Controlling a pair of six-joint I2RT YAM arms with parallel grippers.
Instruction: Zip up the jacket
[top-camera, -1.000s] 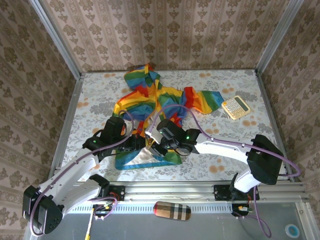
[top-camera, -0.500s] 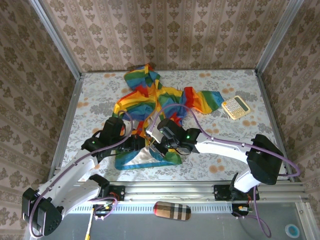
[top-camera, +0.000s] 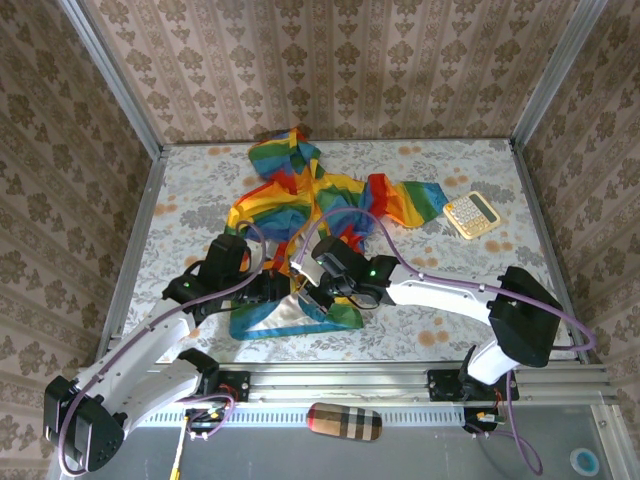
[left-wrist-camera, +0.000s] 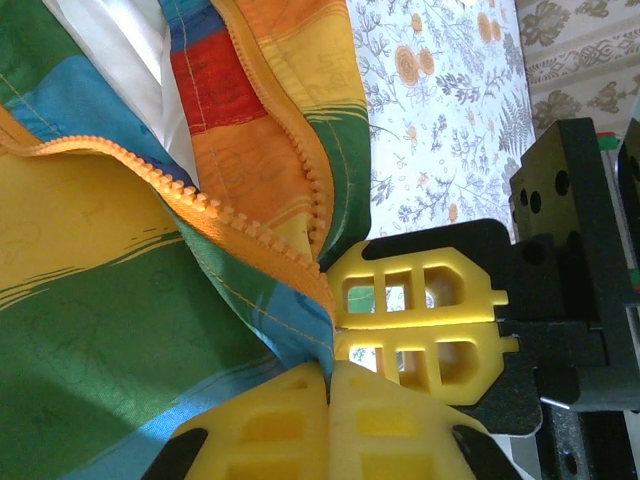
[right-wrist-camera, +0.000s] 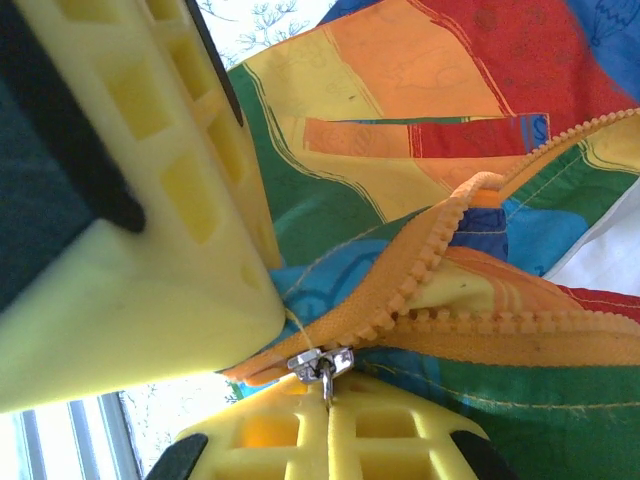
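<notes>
Left arm (top-camera: 140, 350) and right arm (top-camera: 440, 293): white tubes, chunky black joints, purple cables (top-camera: 352, 212) looping off, bright yellow fingers (right-wrist-camera: 150, 300) with moulded rectangular windows.

The right fingers (right-wrist-camera: 395, 428) pinch the silver zipper pull (right-wrist-camera: 322, 366) on the jacket (right-wrist-camera: 420, 70).

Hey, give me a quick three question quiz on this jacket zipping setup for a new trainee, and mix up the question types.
1. True or false: the jacket is already zipped fully shut.
2. The right claw is shut on: A) the zipper pull B) the hood C) a sleeve.
3. Fill in: the small keypad device on the table, right of the jacket, is a ____.

Key: 1 false, the zipper teeth spread apart beyond the pull. 2 A. 3 calculator.
</notes>
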